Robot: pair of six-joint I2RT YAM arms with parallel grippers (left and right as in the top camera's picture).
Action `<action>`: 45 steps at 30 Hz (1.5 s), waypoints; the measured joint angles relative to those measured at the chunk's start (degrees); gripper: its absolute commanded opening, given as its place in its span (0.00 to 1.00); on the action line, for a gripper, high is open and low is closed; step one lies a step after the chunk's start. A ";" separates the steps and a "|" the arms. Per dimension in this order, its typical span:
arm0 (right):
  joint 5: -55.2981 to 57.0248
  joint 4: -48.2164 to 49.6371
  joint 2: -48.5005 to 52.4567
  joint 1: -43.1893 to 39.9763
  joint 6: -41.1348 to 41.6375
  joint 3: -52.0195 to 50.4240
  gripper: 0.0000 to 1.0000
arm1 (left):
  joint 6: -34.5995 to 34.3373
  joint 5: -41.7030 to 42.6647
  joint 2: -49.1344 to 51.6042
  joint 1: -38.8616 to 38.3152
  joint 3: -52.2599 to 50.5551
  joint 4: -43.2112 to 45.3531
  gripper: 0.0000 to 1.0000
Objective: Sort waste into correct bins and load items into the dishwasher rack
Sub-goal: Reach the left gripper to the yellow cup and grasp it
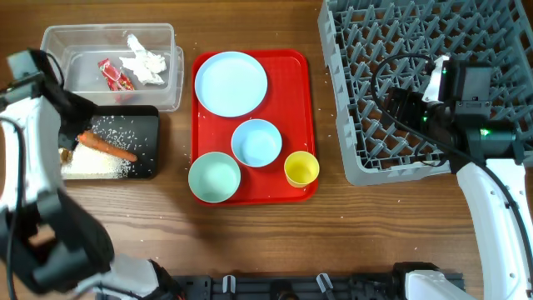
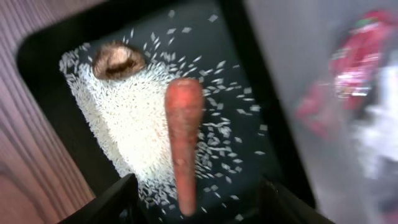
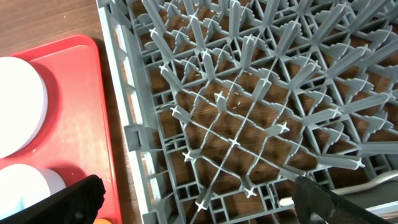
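From overhead, the clear plastic tub (image 1: pixel 58 37) sits at the far left and holds a red snack wrapper (image 1: pixel 117 75) and a crumpled white tissue (image 1: pixel 143 60). Just near of it, the black tray (image 1: pixel 154 125) holds white rice grains (image 1: pixel 96 164), an orange carrot (image 1: pixel 107 146) and a small brown food scrap (image 1: pixel 67 154). On the red serving tray (image 1: pixel 296 100) in the middle sit the pale blue plate (image 1: pixel 231 83), pale blue bowl (image 1: pixel 256 142), pale green bowl (image 1: pixel 214 177) and yellow cup (image 1: pixel 301 168). The grey dishwasher rack (image 1: pixel 366 58) stands at the right with no dish in it.

In the left wrist view, the left gripper (image 2: pixel 199 202) hangs above the black tray with its jaws part open, gripping nothing. The carrot lies across the rice between them.

In the right wrist view, the right gripper (image 3: pixel 202 208) is released above the rack's pegs, beside the red tray's edge.
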 measured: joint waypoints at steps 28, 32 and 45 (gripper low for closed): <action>-1.75 0.98 0.00 0.00 0.26 0.00 1.00 | 10.16 2.75 -10.88 -46.01 0.00 4.63 0.81; -5.16 1.05 0.00 0.00 -0.70 0.00 1.00 | 12.55 5.75 -10.88 -47.15 0.00 4.11 0.82; -14.32 0.76 0.00 0.07 -2.60 0.00 0.99 | 22.40 16.06 0.15 -47.60 0.00 4.04 0.81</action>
